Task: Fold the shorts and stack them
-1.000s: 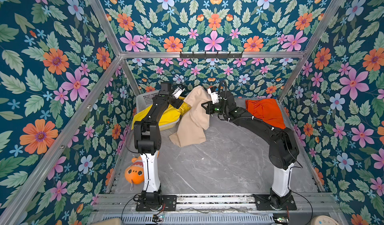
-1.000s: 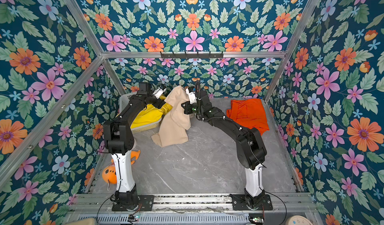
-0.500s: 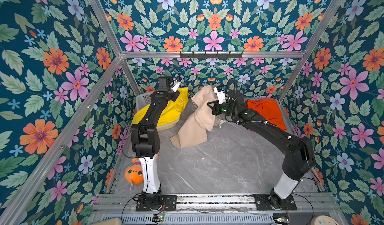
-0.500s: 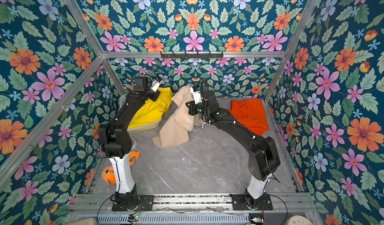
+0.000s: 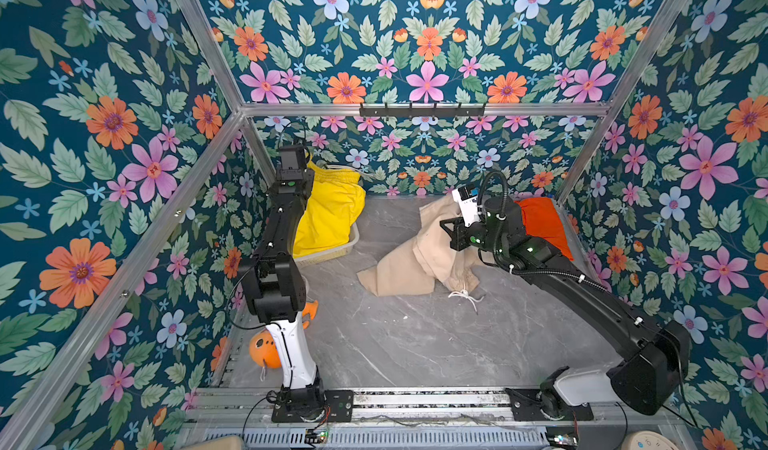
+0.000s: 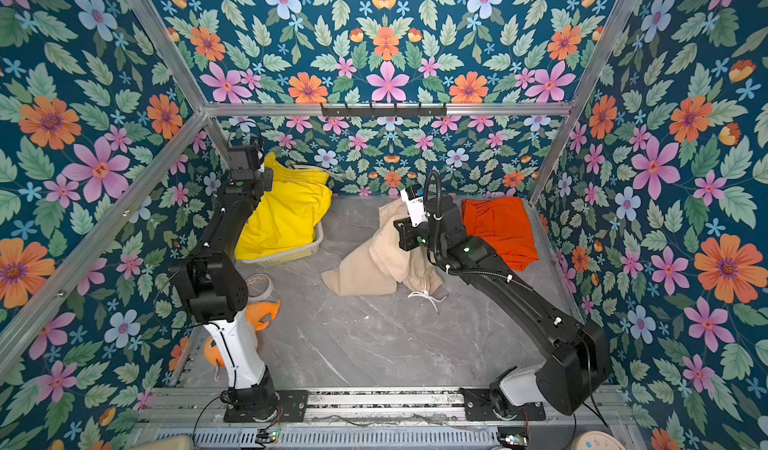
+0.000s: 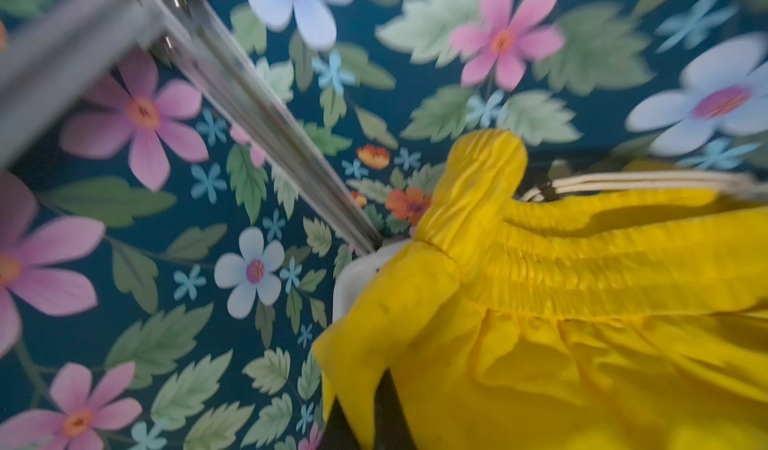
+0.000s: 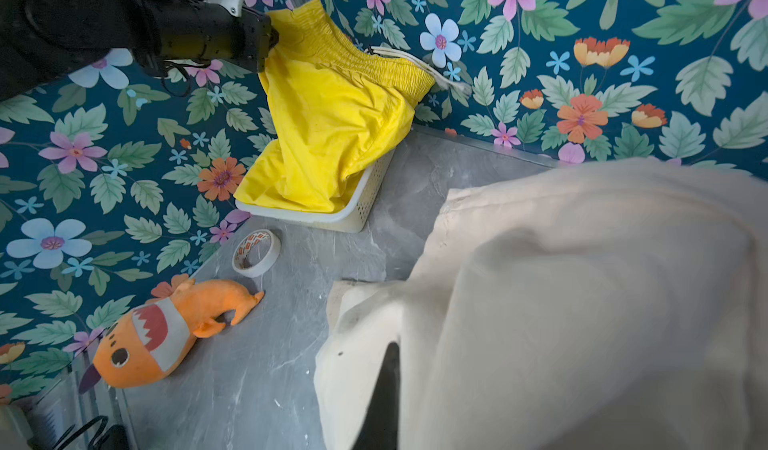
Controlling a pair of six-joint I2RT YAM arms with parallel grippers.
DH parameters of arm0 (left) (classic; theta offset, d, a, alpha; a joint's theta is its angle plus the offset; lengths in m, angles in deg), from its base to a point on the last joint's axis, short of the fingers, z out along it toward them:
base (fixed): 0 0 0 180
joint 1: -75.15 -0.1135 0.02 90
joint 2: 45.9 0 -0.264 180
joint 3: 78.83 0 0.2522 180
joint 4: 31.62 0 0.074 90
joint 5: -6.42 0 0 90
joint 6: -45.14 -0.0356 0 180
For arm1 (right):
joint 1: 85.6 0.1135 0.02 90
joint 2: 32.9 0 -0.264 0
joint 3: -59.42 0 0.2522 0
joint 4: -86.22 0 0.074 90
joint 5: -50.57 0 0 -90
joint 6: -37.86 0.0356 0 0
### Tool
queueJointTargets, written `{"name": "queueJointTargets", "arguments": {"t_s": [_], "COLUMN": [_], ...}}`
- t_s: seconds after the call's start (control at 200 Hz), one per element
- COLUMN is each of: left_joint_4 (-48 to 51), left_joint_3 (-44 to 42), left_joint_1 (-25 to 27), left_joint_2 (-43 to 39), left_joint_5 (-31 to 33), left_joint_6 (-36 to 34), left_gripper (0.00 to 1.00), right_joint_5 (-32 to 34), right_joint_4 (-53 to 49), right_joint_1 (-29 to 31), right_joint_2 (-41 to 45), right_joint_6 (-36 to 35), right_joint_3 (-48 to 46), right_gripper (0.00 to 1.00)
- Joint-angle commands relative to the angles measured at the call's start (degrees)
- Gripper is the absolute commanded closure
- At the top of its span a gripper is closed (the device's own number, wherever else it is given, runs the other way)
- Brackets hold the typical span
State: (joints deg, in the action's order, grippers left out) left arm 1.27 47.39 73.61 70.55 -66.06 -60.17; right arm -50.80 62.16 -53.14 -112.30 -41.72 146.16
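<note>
Shorts (image 5: 328,215) of yellow cloth in left hand (image 8: 271,40), over basket (image 5: 332,253)

In both top views we look steeply down from high at the front over the whole floor (image 5: 415,344), while our wrist cameras sit close behind their jaws, the left on the yellow shorts (image 7: 582,302) that the right, over the beige shorts (image 8: 582,302), sees farther ahead.

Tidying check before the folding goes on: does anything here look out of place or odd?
Yes. A plush fish toy and a roll of tape lie stray on the table near the left arm's base. The yellow shorts hang half out of the basket, pinched at the waistband by the left end effector.
</note>
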Motion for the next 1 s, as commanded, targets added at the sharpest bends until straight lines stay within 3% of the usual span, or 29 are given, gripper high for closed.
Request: {"name": "queueJointTargets", "arguments": {"t_s": [0.0, 0.115, 0.155, 0.21, 0.28, 0.41, 0.5, 0.655, 0.68, 0.745, 0.775, 0.855, 0.995], "left_joint_4": [4.86, 9.31, 11.50, 13.51, 12.64, 6.15, 3.10, 4.08, 3.79, 2.40, 1.55, -1.22, -8.57], "left_joint_3": [0.13, 4.00, 6.13, 7.98, 6.72, -1.43, -7.68, -17.64, -19.71, -25.58, -28.41, -34.92, -44.95], "left_joint_1": [-0.30, -0.39, -0.39, -0.37, -0.26, 0.48, 1.82, 6.75, 7.91, 11.05, 12.71, 16.76, 22.16], "left_joint_2": [2.99, 7.63, 8.90, 9.13, 6.17, -5.10, -12.49, -20.59, -21.76, -24.38, -25.58, -27.97, -31.54], "left_joint_5": [1.78, 2.43, 2.22, 0.97, -1.71, -7.06, -9.32, -13.96, -14.61, -18.35, -19.83, -24.36, -41.08], "left_joint_6": [3.80, 4.89, 5.56, 6.93, 8.47, 10.76, 12.53, 13.20, 13.51, 13.99, 14.04, 15.24, 13.85], "left_gripper": [0.97, 0.83, 0.70, 0.43, 0.30, 0.26, 0.26, 0.27, 0.27, 0.28, 0.28, 0.29, 0.32], "right_joint_5": [-1.70, -5.18, -6.27, -7.91, -9.43, -7.50, -1.09, -0.31, 0.37, 1.70, 2.51, 5.76, 10.28], "right_joint_4": [-1.95, -5.50, -6.86, -8.88, -11.56, -17.26, -21.25, -24.96, -26.35, -30.55, -33.00, -40.03, -47.77], "right_joint_1": [0.06, 0.05, 0.05, 0.05, 0.04, 0.05, -0.08, -0.14, -0.13, -0.13, -0.12, -0.13, -0.19], "right_joint_2": [1.94, 4.09, 4.84, 5.86, 7.47, 10.84, 13.41, 17.41, 17.82, 18.97, 19.54, 21.66, 26.40], "right_joint_6": [0.04, -0.31, -0.30, -0.46, -0.48, 1.58, 9.27, 19.37, 21.02, 23.84, 24.47, 25.33, 25.65], "right_joint_3": [-0.64, -0.51, -0.38, -0.44, -1.04, -4.18, -8.11, -17.51, -18.56, -19.94, -19.70, -17.98, -14.84], "right_gripper": [1.00, 1.00, 1.00, 1.00, 1.00, 1.00, 1.00, 1.00, 0.94, 0.64, 0.56, 0.46, 0.28]}}
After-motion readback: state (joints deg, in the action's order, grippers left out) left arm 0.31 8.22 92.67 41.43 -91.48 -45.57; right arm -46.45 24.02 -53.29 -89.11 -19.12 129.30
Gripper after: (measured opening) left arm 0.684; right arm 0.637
